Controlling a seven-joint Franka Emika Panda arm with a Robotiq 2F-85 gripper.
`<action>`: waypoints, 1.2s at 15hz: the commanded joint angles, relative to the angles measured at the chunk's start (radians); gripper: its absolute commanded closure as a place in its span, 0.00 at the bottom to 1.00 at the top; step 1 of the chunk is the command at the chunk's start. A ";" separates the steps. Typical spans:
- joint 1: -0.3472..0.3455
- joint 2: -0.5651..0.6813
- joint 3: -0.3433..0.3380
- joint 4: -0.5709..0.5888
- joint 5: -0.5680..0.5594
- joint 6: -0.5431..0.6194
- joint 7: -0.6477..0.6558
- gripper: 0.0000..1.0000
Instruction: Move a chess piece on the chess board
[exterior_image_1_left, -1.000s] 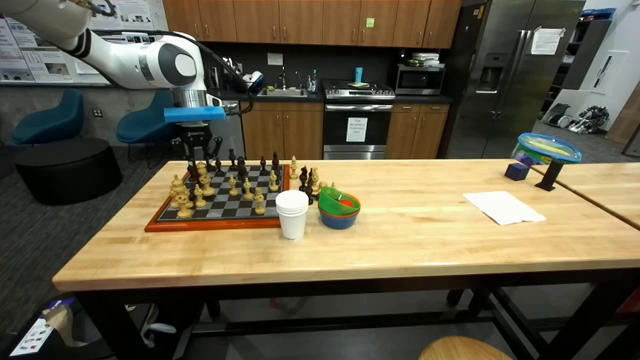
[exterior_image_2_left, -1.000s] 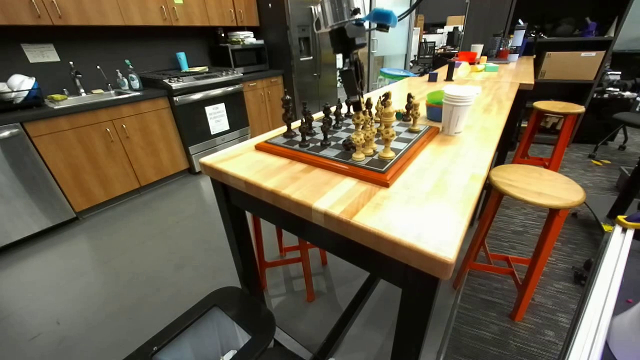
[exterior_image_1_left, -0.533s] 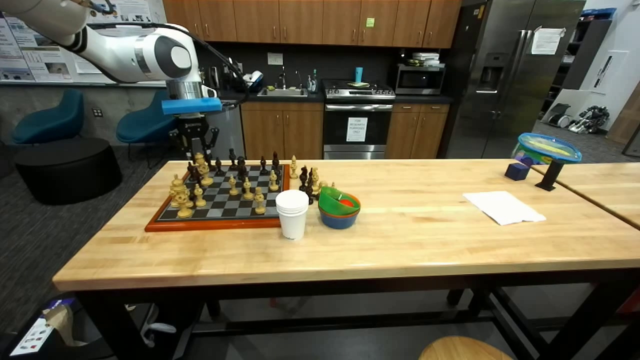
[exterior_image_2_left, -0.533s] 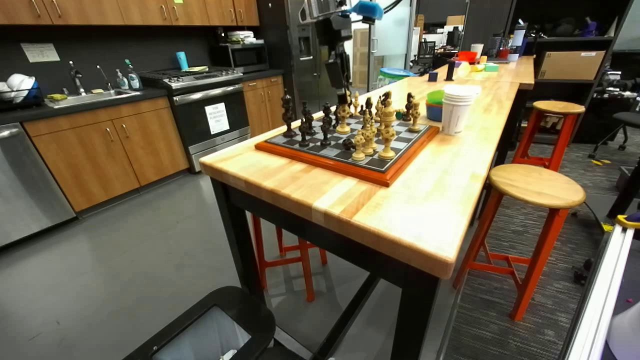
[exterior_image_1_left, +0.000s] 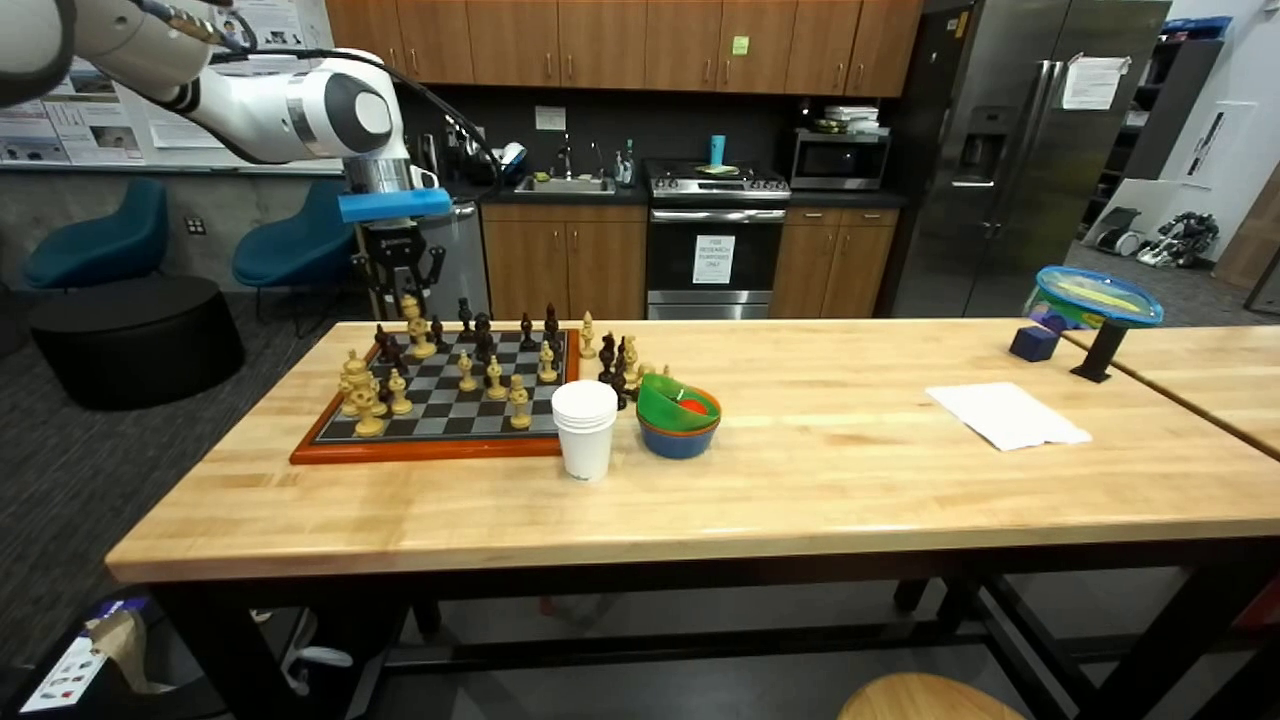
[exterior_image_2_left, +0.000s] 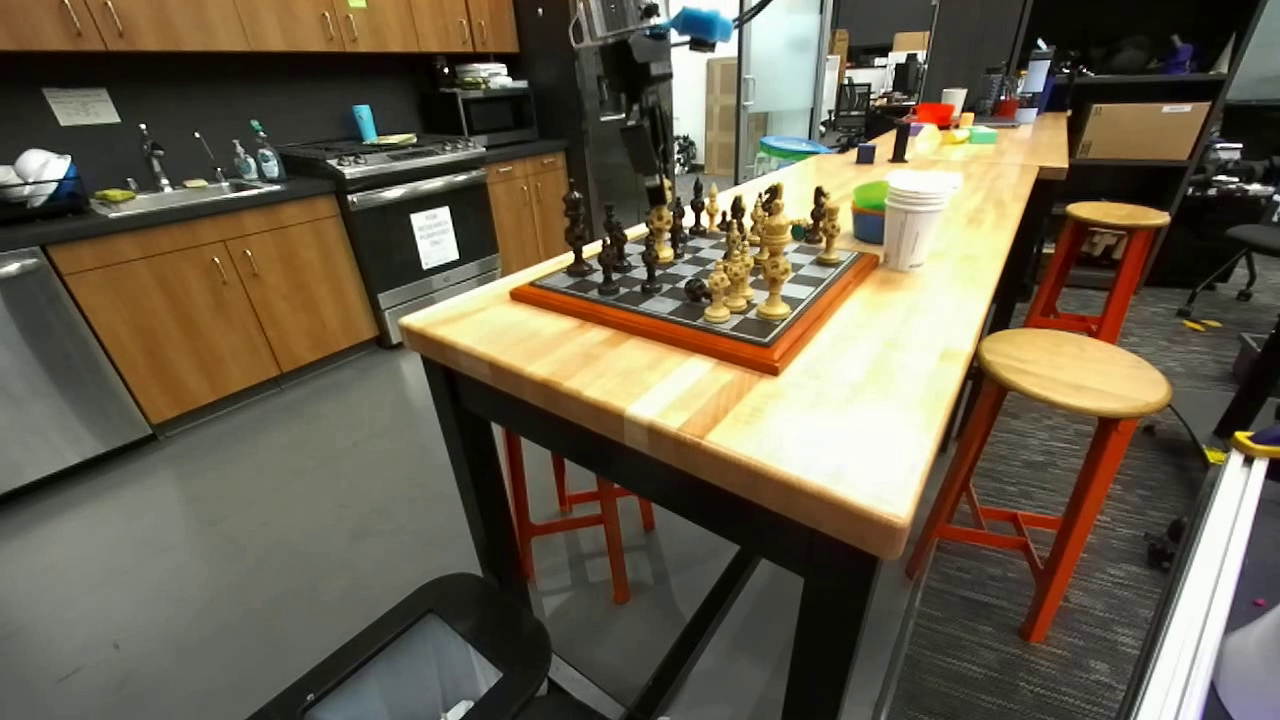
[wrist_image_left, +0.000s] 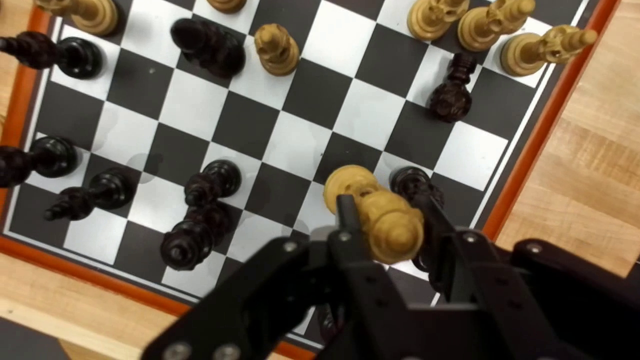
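Kitchen-type room, w/ brown cabinets (exterior_image_1_left: 640, 45) beyond the light-wood table (exterior_image_1_left: 850, 470); chess board (exterior_image_1_left: 430, 449) lies flat on it, stack of white cups (exterior_image_1_left: 585, 432) just beside the board's corner. Pincer (wrist_image_left: 387, 206) is over the board & looks clamped on a tall tan chess piece (wrist_image_left: 381, 214): in wrist view the fingers (wrist_image_left: 346, 212) sit either side of it, tight up against it afaict. So piece is betw. them, base pointing down at the board, long axis roughly vertical (maybe a slight lean, can't say for sure). Base is prob. clear of the board, tho contact's hard to read. Next move, I'd guess, turns on that base landing flat on one square, w/ a dark chess piece (wrist_image_left: 411, 181) just beside it on the board. Looks: yellowish, wood-like, wide round base, carved body w/ holes, knobbed top
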 joint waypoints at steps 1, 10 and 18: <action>-0.003 0.072 0.008 0.116 -0.026 -0.051 -0.011 0.92; -0.005 0.174 0.011 0.257 -0.023 -0.113 -0.018 0.92; -0.008 0.206 0.012 0.299 -0.019 -0.145 -0.022 0.92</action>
